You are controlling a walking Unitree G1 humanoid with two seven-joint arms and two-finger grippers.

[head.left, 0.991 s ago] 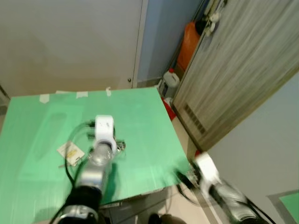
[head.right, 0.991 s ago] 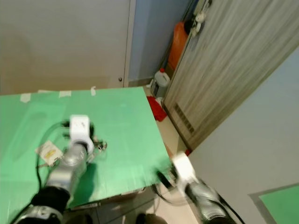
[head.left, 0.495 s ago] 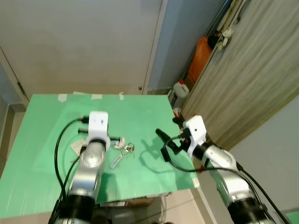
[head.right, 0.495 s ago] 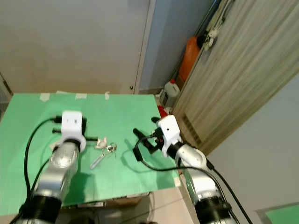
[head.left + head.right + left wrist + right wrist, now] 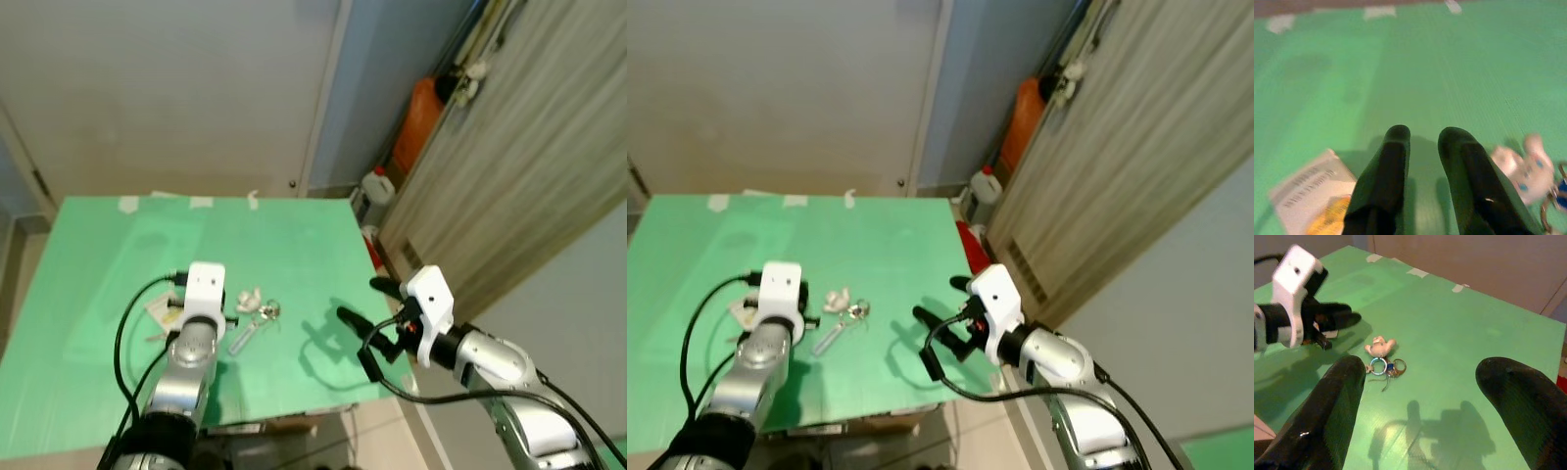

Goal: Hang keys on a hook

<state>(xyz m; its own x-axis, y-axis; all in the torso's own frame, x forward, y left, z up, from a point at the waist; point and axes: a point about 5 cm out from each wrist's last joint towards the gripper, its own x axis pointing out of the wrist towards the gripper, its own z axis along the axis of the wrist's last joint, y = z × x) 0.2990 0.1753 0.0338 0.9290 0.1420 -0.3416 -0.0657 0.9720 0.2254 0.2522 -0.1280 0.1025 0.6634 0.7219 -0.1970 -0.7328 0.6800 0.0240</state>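
Right wrist view gives me the clearest look at the keys (image 5: pixel 1385 366): a small bunch on a ring with a pale figure charm (image 5: pixel 1379 346) attached, lying flat on the green counter (image 5: pixel 1459 347) and held by nothing. Taking those keys as my landmark, the left gripper (image 5: pixel 203 305) sits low just beside them on the side away from the wooden door (image 5: pixel 529 166), its jaws narrow with only a slim gap and empty, and a white card (image 5: pixel 1308 196) lies right by it on its far side from the keys. The right gripper (image 5: pixel 364 333) hovers on the door side of the keys, apart from them and above the counter, jaws spread wide and empty. I judge the step in hand to be the pick-up, with the left gripper best placed. To do it well I would bring it over the keys, lower it until the fingertips nearly meet the counter, and close across the ring or charm, since flat metal may slide out. I cannot make out a hook for certain, though something hangs high on the door edge (image 5: pixel 477 70).
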